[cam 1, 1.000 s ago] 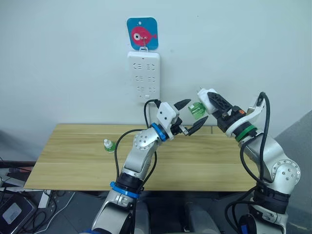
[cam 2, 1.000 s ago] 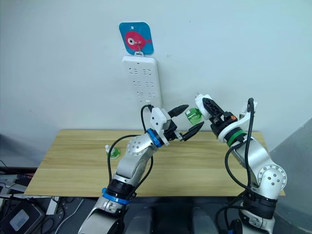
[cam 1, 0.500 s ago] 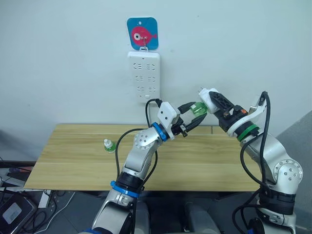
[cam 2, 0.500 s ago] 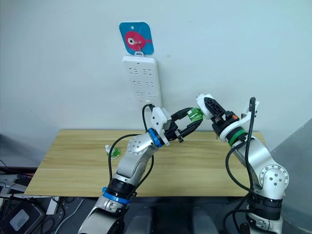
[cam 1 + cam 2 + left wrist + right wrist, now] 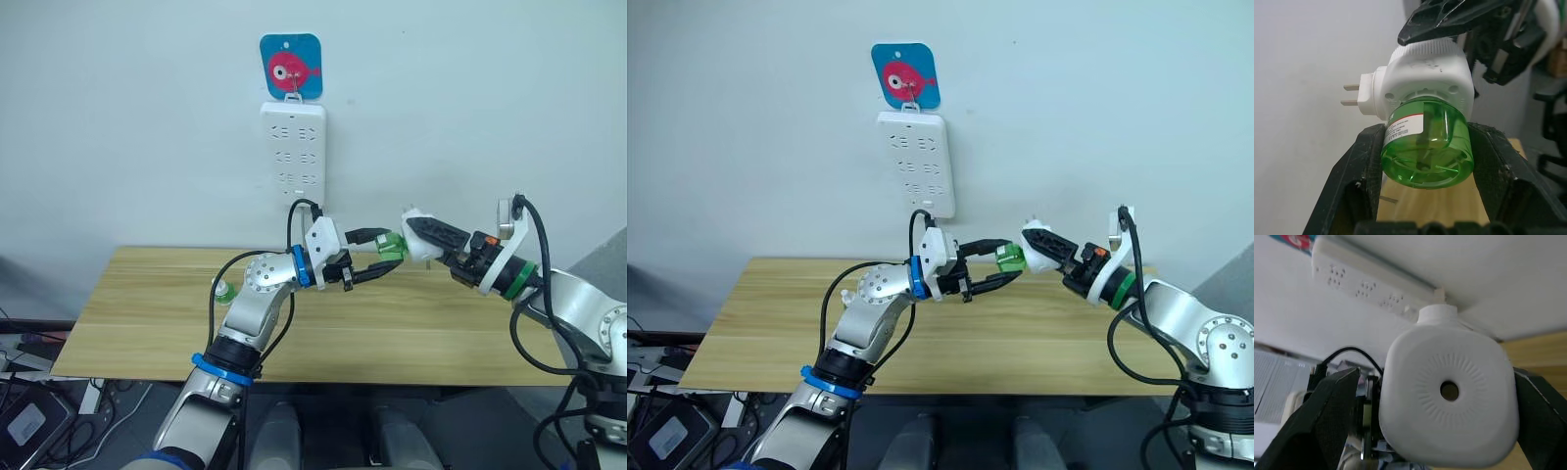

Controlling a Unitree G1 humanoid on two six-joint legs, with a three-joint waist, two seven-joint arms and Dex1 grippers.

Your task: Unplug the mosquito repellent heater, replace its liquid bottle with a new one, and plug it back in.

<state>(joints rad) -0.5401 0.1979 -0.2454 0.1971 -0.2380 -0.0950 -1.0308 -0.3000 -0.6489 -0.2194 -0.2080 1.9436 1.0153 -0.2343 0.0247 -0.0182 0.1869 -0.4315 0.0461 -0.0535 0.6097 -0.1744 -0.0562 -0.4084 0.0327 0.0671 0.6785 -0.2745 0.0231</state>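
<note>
1. The mosquito repellent heater (image 5: 417,242) was held in the air above the far part of the wooden tabletop (image 5: 157,323), in front of the pale wall, between the two arms.
2. The right tool (image 5: 1449,396) was pinched on the white body of the heater, one black finger (image 5: 1327,411) pressed against each side of it; the round face with its centre hole was turned toward the right wrist camera.
3. A green liquid bottle (image 5: 1425,144) was seated in the underside of the heater, its label facing sideways.
4. The left tool (image 5: 1425,161) was closed around that green bottle, its two black fingers (image 5: 1359,171) touching the bottle's opposite sides, just below the white housing.
5. Two metal prongs (image 5: 1351,95) were seen projecting from the heater's side, free of any socket.
6. A long white power strip (image 5: 293,152) was mounted upright on the wall, above and behind the left tool, hung under a blue card (image 5: 291,68) bearing a pink fish.
7. A second small green bottle with a white cap (image 5: 222,293) was seen on the tabletop near the left arm's elbow, partly hidden behind it; whether it stood upright could not be told.
8. The heater and the power strip were well apart.
</note>
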